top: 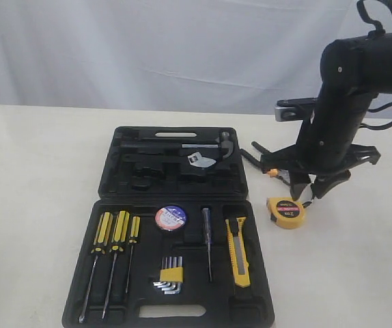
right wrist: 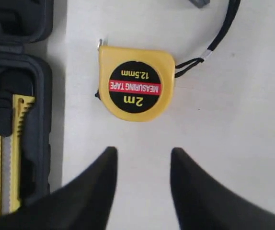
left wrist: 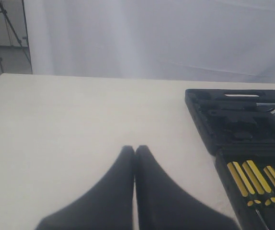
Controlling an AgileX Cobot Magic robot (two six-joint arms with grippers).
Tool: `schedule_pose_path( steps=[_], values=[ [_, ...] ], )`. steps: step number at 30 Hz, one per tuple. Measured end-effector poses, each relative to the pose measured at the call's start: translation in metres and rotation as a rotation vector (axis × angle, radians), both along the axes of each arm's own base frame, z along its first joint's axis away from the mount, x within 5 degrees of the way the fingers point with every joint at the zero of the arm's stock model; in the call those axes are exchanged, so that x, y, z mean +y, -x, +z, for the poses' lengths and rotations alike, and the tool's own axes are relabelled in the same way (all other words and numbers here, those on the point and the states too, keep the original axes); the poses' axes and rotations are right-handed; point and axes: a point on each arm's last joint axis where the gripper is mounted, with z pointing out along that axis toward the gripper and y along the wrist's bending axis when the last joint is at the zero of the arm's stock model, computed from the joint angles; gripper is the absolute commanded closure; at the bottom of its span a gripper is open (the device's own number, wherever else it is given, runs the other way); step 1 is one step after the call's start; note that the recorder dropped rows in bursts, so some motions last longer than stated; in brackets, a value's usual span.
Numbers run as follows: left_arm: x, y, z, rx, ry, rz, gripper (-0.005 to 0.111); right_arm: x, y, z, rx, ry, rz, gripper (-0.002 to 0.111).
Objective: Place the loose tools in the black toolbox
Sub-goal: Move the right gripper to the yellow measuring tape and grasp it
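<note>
right wrist view shows right gripper [right wrist: 143, 151] pointing down, released, near the tape measure [right wrist: 135, 84].

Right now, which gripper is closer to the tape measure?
Right. The right gripper is open just short of the tape measure; the left gripper, shut, is beyond the toolbox.

Only a narrow strip of table [top: 32, 171] separated the tape measure [right wrist: 135, 84] from the toolbox [top: 216, 311] wall, which left tight room for a finger there. The measure's side away from the toolbox lay open, save for its black cord [right wrist: 205, 51] trailing off. Left of the toolbox the table stretched bare, giving wide passage. Just right of the toolbox lid, the right arm [top: 339, 109] stood over the pliers [top: 259, 158], partly blocking them.
</note>
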Motion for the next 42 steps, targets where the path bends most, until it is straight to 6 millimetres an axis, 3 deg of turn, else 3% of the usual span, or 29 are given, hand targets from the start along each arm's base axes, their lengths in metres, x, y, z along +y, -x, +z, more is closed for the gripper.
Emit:
schedule_pose_path(
  steps=[3,5,11,24,34,39,40,42],
  values=[
    [0.000,0.000,0.000,0.000,0.000,0.000,0.107,0.002,0.000,0.000,-0.004,-0.023,-0.010,0.030],
    [0.000,0.000,0.000,0.000,0.000,0.000,0.107,0.003,-0.001,-0.001,-0.006,-0.039,-0.018,0.027],
    [0.000,0.000,0.000,0.000,0.000,0.000,0.107,0.003,-0.008,-0.010,-0.031,-0.038,0.004,0.028],
    [0.000,0.000,0.000,0.000,0.000,0.000,0.107,0.001,-0.026,-0.062,-0.036,-0.039,-0.003,0.028],
    [0.000,0.000,0.000,0.000,0.000,0.000,0.107,0.000,-0.032,-0.071,-0.073,-0.037,-0.056,0.028],
    [0.000,0.000,0.000,0.000,0.000,0.000,0.107,0.000,-0.032,-0.086,-0.038,-0.040,-0.061,0.028],
    [0.000,0.000,0.000,0.000,0.000,0.000,0.107,0.000,-0.032,-0.087,-0.033,-0.039,-0.060,0.029],
    [0.000,0.000,0.000,0.000,0.000,0.000,0.107,0.000,-0.032,-0.088,-0.032,-0.037,-0.060,0.043]
  ],
)
